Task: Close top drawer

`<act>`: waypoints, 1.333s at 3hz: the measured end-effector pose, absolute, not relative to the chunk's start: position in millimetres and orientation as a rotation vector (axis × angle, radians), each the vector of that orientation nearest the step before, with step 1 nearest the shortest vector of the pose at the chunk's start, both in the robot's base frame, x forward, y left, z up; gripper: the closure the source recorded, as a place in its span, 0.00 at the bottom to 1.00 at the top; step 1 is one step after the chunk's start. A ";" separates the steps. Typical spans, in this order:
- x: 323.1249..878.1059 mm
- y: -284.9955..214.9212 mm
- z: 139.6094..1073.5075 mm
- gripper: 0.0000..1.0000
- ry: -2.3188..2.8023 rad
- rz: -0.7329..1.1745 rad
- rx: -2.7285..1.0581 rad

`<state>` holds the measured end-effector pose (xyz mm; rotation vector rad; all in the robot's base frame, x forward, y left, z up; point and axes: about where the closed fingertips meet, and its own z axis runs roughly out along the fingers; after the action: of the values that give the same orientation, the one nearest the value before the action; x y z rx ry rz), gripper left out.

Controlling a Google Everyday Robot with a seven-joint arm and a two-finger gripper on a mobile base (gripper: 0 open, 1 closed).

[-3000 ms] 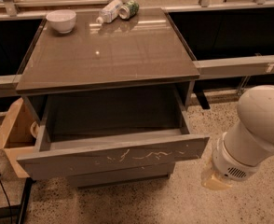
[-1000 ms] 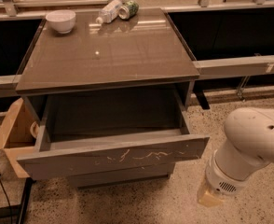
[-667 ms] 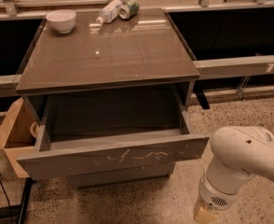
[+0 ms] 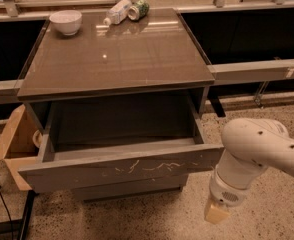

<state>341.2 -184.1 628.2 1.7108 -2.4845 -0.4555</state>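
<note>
One grey-brown cabinet (image 4: 117,59) stands in the middle of the scene, with a glossy flat top. The top drawer (image 4: 122,170) is pulled well out toward the near side, so its dark grey inside shows from above. Its wide, handleless front panel carries pale scratch marks across the middle. Just below it sits a plain grey drawer front (image 4: 129,189), set further back.

At the far left corner of the cabinet top rests a white bowl (image 4: 66,21). Along the far edge, near the middle, a plastic bottle (image 4: 116,11) lies on its side, with a green can (image 4: 138,9) just beside it on the right.

A white robot arm (image 4: 254,151) enters from the right, near the drawer's right front corner. Its gripper (image 4: 217,213) points down over the speckled floor (image 4: 277,219), to the right of the drawer front and apart from it. Whether the gripper is spread or pressed together cannot be told.

A light wooden box (image 4: 14,141) sits on the floor to the left of the cabinet.
</note>
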 end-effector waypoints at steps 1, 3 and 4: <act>379.6 -176.0 650.3 1.00 -2.508 -0.441 1.728; 375.7 -173.0 642.3 1.00 -2.482 -0.432 1.738; 382.2 -174.4 643.5 1.00 -2.502 -0.449 1.733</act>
<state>382.2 -174.4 643.5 1.7328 -2.5022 -0.4486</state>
